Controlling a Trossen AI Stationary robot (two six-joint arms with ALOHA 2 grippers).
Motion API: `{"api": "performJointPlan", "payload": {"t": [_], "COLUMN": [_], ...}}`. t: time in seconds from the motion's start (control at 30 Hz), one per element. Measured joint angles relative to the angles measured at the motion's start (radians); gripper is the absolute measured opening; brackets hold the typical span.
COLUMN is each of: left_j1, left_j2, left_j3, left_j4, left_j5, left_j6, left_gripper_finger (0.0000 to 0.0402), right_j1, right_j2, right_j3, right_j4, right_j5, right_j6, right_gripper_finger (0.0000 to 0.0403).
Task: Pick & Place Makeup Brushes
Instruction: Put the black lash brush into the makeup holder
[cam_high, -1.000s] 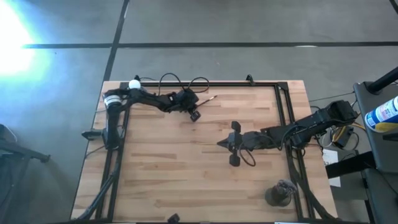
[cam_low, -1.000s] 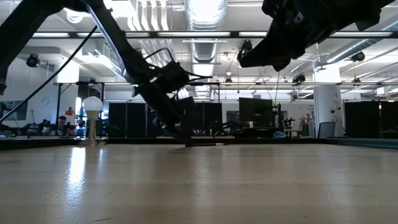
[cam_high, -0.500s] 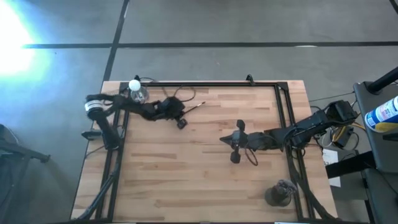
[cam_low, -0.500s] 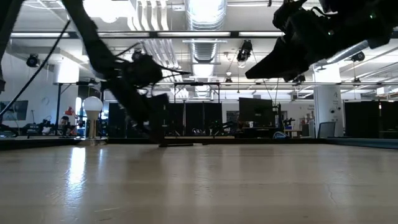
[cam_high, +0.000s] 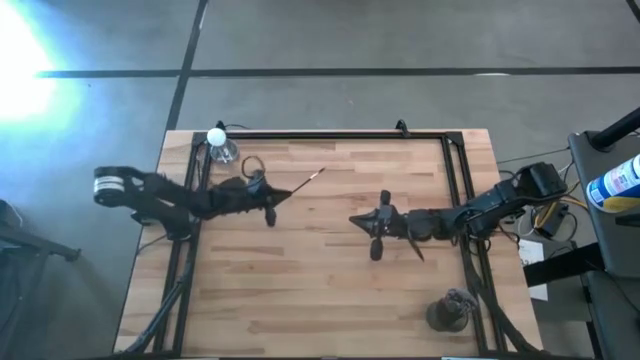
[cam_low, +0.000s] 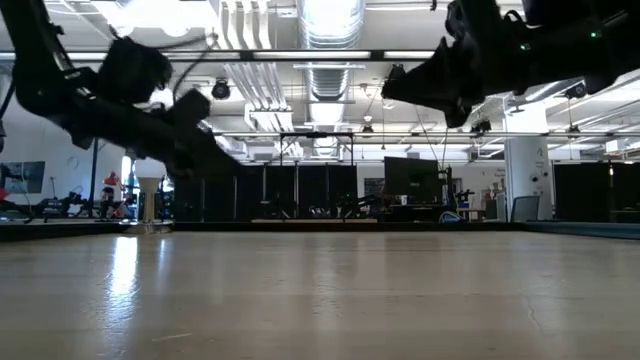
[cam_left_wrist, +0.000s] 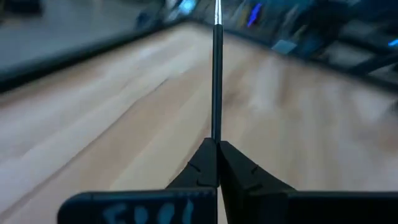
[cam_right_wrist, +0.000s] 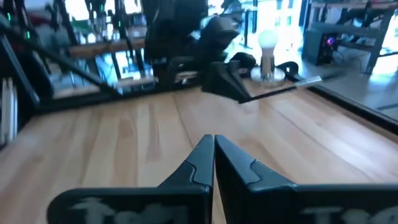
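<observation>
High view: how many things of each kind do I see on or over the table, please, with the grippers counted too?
Makeup brush: 1, held over the table
Small bottle with white cap: 1
Dark container: 1
Grippers: 2, the left gripper shut on the brush, the right gripper shut and empty
Total: 5

arms: dark, jointed | left arm (cam_high: 160, 195): white band | fingers (cam_right_wrist: 233, 165): black, wedge-shaped
</observation>
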Motion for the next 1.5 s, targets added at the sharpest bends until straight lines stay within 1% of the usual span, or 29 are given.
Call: {"api": "performJointPlan", "payload": {"t": [0.1,0.17,0.3,0.37,0.5,0.6,0.7,0.83,1.03,1.13,1.2,1.33,1.5], "left_j1": [-0.066,-0.108,-0.165,-0.181,-0.207,-0.222,-0.236,-0.241,-0.241,-0.241,-0.241,-0.241,-0.241], "left_j2": [-0.003,0.002,0.006,0.006,0.009,0.01,0.01,0.01,0.01,0.01,0.01,0.01,0.01], "left_j3": [-0.018,-0.017,0.009,0.021,0.05,0.073,0.098,0.122,0.132,0.132,0.132,0.132,0.132], "left_j4": [0.149,0.219,0.303,0.332,0.387,0.411,0.418,0.417,0.417,0.416,0.416,0.413,0.393], "left_j5": [0.001,0.001,0.009,0.034,0.079,0.103,0.109,0.118,0.13,0.13,0.13,0.13,0.131], "left_j6": [0.015,0.04,0.081,0.088,0.088,0.09,0.098,0.106,0.111,0.115,0.119,0.122,0.124], "left_gripper_finger": [0.0,0.0,0.0,0.0,0.0,0.0,0.0,0.0,0.0,0.0,0.0,0.0,0.0001], "right_j1": [-0.018,-0.036,-0.079,-0.091,-0.107,-0.112,-0.113,-0.113,-0.113,-0.113,-0.113,-0.113,-0.113], "right_j2": [0.064,0.104,0.184,0.22,0.281,0.315,0.338,0.36,0.365,0.366,0.366,0.366,0.366], "right_j3": [0.023,0.04,0.085,0.116,0.185,0.243,0.305,0.384,0.451,0.471,0.48,0.487,0.482], "right_j4": [0.094,0.14,0.234,0.288,0.386,0.435,0.453,0.459,0.458,0.453,0.449,0.446,0.446], "right_j5": [-0.006,-0.037,-0.15,-0.18,-0.182,-0.181,-0.179,-0.18,-0.184,-0.215,-0.233,-0.234,-0.221], "right_j6": [-0.001,-0.004,-0.012,-0.03,-0.084,-0.127,-0.173,-0.224,-0.266,-0.277,-0.276,-0.275,-0.278], "right_gripper_finger": [0.0009,0.0017,0.0051,0.0074,0.0121,0.0147,0.0163,0.0171,0.0171,0.017,0.0163,0.0121,0.0034]}}
